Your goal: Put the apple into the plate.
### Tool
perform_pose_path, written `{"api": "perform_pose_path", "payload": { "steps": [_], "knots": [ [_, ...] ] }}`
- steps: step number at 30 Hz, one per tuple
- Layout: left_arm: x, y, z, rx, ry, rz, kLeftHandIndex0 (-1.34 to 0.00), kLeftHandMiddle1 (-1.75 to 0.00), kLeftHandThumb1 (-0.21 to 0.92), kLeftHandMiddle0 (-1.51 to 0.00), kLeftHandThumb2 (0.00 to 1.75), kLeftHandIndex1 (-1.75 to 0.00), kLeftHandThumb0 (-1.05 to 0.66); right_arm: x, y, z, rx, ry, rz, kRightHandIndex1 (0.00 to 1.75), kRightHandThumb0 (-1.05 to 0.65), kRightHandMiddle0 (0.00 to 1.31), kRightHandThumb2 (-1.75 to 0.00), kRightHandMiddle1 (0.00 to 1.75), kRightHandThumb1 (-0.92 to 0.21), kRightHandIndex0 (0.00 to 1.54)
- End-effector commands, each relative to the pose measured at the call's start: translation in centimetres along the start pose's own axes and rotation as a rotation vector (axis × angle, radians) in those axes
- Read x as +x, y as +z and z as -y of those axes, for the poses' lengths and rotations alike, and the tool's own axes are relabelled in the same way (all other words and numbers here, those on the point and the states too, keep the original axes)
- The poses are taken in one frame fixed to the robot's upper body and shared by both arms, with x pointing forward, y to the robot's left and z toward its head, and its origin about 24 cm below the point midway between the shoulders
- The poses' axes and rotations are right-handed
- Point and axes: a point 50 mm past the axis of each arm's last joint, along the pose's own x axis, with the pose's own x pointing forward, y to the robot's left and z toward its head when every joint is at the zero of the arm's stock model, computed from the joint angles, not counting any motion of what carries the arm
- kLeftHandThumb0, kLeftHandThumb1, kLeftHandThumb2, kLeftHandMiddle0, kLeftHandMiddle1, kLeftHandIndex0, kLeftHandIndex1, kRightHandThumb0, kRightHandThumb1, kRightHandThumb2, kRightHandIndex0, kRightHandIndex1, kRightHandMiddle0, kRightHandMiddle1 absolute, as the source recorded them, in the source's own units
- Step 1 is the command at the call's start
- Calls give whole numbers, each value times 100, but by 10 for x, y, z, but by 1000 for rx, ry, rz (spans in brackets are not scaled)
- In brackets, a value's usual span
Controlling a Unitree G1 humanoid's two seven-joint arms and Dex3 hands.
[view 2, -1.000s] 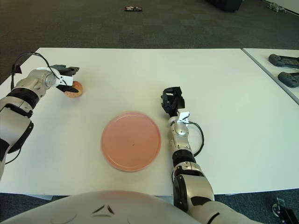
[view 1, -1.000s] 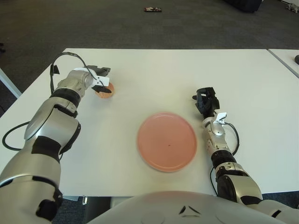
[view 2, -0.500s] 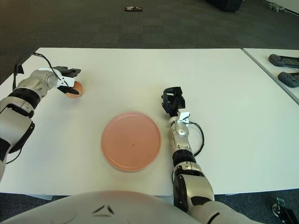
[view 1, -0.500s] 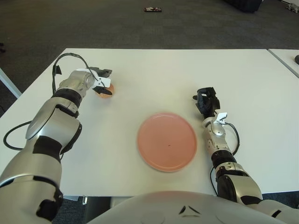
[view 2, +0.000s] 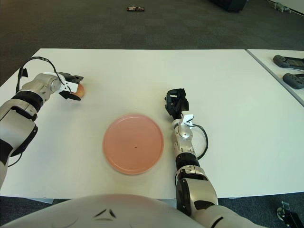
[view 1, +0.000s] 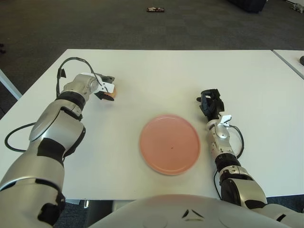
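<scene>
Left hand (view 1: 103,88): reached out over the far left part of the table, its dark fingers spread open about the apple, one above and one below it; the white plastic palm sits against the fruit.
Apple (view 1: 111,91): small, round, orange-red and smooth, only partly seen between the fingers; it shows low at the table top, but whether it touches the surface cannot be told.
Plate (view 1: 169,143): flat, round, salmon-pink disc with a shallow rim and a matt surface, well to the right of the left hand and nearer the robot's body; nothing lies in it.
Right hand (view 1: 211,103): just beside the plate's right edge, dark fingers bent inward and holding nothing, wrist of silver metal segments with a black cable looped alongside.
Table (view 1: 156,76): smooth, white and rectangular.
</scene>
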Motion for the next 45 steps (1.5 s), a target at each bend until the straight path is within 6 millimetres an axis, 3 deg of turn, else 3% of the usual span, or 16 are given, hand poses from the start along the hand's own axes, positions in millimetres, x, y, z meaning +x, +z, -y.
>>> {"api": "perform_pose_path", "payload": {
  "steps": [1,14,20,32,45],
  "knots": [
    [-1,-3,-2,23,-9,-11,0,-3,92,-7,50,0,-105,-16,-25,8,18,-51,-138,148,-35,20,-51,175,-92,37],
    [4,3,7,5,-52,-35,0,-2,92,-5,54,0,-105,-17,-27,8,26,-48,-142,148,-35,20,-51,175,-92,35],
    [8,8,19,8,-58,-48,0,-3,92,-8,49,0,-105,-17,-26,8,19,-40,-136,148,-35,20,-51,175,-92,36],
    [8,7,19,12,-7,-34,0,-7,92,-19,44,0,-105,-18,-26,9,25,-46,-136,148,-35,20,-51,175,-92,38],
    [10,10,24,37,-3,-41,0,-3,92,-12,41,0,-105,-19,-26,11,33,-49,-132,148,-35,20,-51,175,-92,37]
  ]
}}
